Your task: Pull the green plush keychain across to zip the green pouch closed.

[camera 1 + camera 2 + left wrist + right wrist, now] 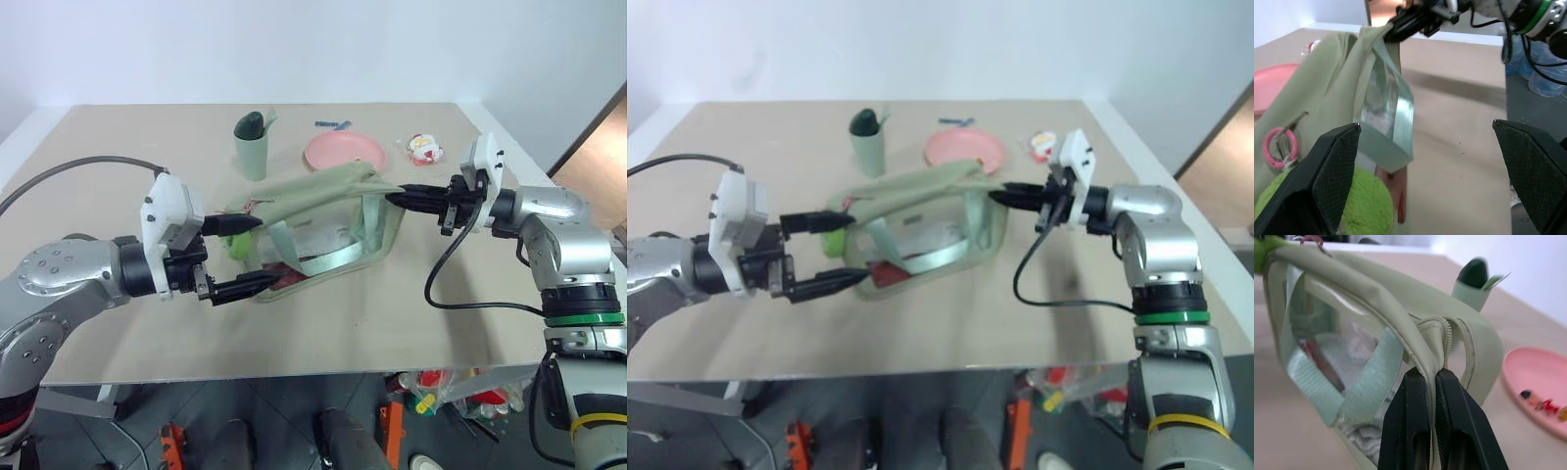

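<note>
The sage-green pouch (323, 196) with clear sides lies mid-table, its pale strap (328, 257) hanging across the front. My right gripper (394, 197) is shut on the pouch's right end, pinching the fabric where the zipper (1447, 335) stops. The lime-green plush keychain (238, 242) hangs at the pouch's left end, below a small pink ring (1276, 147). My left gripper (265, 251) is open there, one finger above the keychain and one below. In the left wrist view the keychain (1359, 208) sits beside the near finger (1334, 171), untouched.
A pale green cup (252, 147) holding a dark green item stands behind the pouch. A pink plate (343, 150) and a small red-and-white packet (424, 149) lie at the back right. The table's right edge (509, 147) runs behind my right arm.
</note>
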`<action>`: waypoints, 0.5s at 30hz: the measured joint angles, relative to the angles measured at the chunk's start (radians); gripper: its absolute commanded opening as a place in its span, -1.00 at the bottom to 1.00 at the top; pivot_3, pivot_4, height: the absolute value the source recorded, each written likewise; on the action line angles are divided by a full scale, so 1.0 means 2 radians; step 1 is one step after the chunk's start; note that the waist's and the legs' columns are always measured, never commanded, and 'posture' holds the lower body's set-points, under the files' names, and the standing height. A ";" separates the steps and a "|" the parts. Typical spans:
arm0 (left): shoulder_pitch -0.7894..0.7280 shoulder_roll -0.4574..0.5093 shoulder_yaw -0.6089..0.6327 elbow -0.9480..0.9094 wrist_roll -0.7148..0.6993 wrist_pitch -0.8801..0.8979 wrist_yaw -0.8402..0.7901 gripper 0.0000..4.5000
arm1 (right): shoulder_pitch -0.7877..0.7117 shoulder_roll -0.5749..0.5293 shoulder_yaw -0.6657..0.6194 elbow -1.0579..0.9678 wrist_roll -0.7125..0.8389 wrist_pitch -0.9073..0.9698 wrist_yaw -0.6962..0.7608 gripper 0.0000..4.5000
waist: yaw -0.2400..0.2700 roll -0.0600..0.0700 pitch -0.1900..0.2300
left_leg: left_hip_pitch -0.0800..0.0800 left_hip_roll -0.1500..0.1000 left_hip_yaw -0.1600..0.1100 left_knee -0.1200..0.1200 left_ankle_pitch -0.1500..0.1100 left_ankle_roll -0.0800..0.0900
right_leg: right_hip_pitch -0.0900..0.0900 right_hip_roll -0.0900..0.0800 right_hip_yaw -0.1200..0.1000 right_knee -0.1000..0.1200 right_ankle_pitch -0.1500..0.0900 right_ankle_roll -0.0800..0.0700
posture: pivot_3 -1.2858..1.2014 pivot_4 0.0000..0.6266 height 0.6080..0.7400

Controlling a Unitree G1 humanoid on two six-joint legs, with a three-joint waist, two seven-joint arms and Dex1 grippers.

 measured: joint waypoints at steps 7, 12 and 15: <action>-0.002 -0.005 -0.011 0.010 0.014 -0.009 -0.010 1.00 | 0.045 0.001 -0.028 -0.132 0.016 0.051 -0.072 -0.99 | 0.002 0.000 0.000 | -0.001 0.000 -0.001 0.000 0.000 0.000 | 0.000 0.000 0.000 0.000 0.000 0.001 | 0.03 -0.52 1.00; -0.003 -0.008 -0.012 0.013 0.021 -0.010 -0.011 1.00 | 0.106 0.001 -0.036 -0.216 0.037 0.101 -0.112 -0.99 | 0.002 0.000 0.000 | -0.001 0.000 0.000 0.000 0.000 0.000 | 0.000 0.000 0.000 0.000 0.000 0.001 | 0.03 -0.52 1.00; -0.003 -0.011 -0.012 0.018 0.024 -0.011 -0.015 1.00 | 0.120 0.001 -0.038 -0.234 0.038 0.106 -0.121 -0.99 | 0.002 0.000 0.000 | -0.001 0.000 0.000 0.001 0.000 0.000 | 0.000 0.000 0.000 0.000 -0.001 0.000 | 0.03 -0.52 1.00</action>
